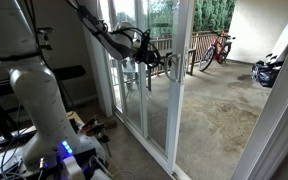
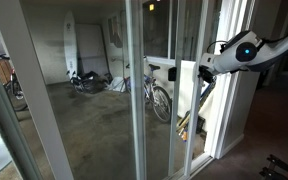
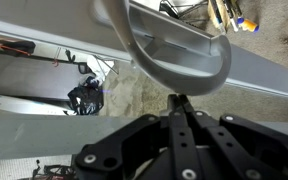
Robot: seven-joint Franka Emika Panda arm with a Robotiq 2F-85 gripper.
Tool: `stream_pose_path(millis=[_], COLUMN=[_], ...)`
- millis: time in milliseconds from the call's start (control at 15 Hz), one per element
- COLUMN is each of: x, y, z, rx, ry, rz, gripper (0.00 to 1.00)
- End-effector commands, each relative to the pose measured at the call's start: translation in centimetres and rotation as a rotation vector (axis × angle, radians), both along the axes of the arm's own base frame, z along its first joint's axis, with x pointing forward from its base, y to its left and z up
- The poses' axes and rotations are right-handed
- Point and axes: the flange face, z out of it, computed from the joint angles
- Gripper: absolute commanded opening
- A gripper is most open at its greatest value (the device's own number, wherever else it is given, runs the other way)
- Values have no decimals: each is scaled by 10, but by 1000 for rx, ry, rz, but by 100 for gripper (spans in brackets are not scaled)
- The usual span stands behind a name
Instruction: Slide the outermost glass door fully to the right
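Concrete patio (image 1: 219, 110) stretches beyond a wall of white-framed glass, with a bicycle (image 1: 216, 48) parked by a railing and a dark bundle (image 1: 267, 70) lying on the ground farther out. At the threshold stands the outermost glass door (image 1: 181, 100), upright, its long axis running vertically from the floor to the top of the picture. Its white vertical edge faces the room in an exterior view.

On that edge sits the curved grey loop handle (image 3: 184, 72). In the wrist view it bows out from the door frame (image 3: 269, 85), which crosses the picture on a slant.

The robot's white base (image 1: 39, 110) stands inside the room, and the white arm (image 1: 109, 35) reaches across from the upper left, ending at the door's edge at about handle height. Seen from inside the room, the arm (image 2: 239, 52) comes in from the right with a blue light glowing on one joint.

The gripper (image 3: 179, 100) points straight at the handle, its dark fingers drawn together to a single tip just below the loop's curve. Whether that tip touches the handle cannot be told. In an exterior view the gripper (image 1: 156, 60) sits just beside the frame.

A tall white board (image 2: 71, 45) leans against the far patio wall.
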Motion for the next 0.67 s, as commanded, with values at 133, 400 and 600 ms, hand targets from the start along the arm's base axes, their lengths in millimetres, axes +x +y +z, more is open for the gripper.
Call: stream_pose_path(millis=[133,400,600], x=[-3,-12,-20], y=[-38,-81,-108], z=[7,19,29], rx=[44,166,272], ry=[4,34,36], rz=[-46,-58,-57], gripper=[5,4,5])
